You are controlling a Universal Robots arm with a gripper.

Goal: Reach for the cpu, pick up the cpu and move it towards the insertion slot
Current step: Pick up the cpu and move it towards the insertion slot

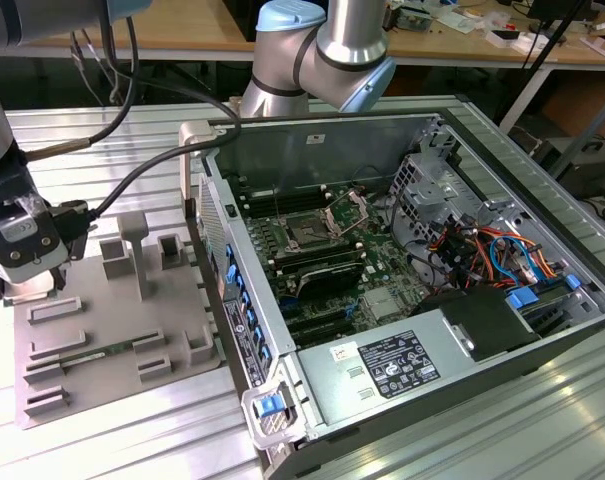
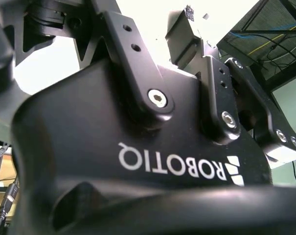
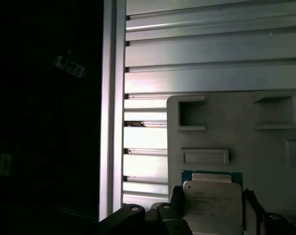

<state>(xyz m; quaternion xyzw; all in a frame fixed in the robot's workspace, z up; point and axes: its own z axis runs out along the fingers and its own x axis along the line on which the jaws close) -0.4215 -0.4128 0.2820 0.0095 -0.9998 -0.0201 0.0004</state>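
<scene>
Gripper (image 1: 24, 290) low over the flat grey plastic tray (image 1: 107, 315), jaws pinching opposite edges of the small silvery square cpu (image 3: 212, 205) to keep it level, well apart from the dark metal-framed insertion slot (image 1: 307, 232).

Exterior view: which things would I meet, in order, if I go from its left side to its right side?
From the exterior view's left: gripper → grey tray → insertion slot → bundle of blue and orange cables.
</scene>
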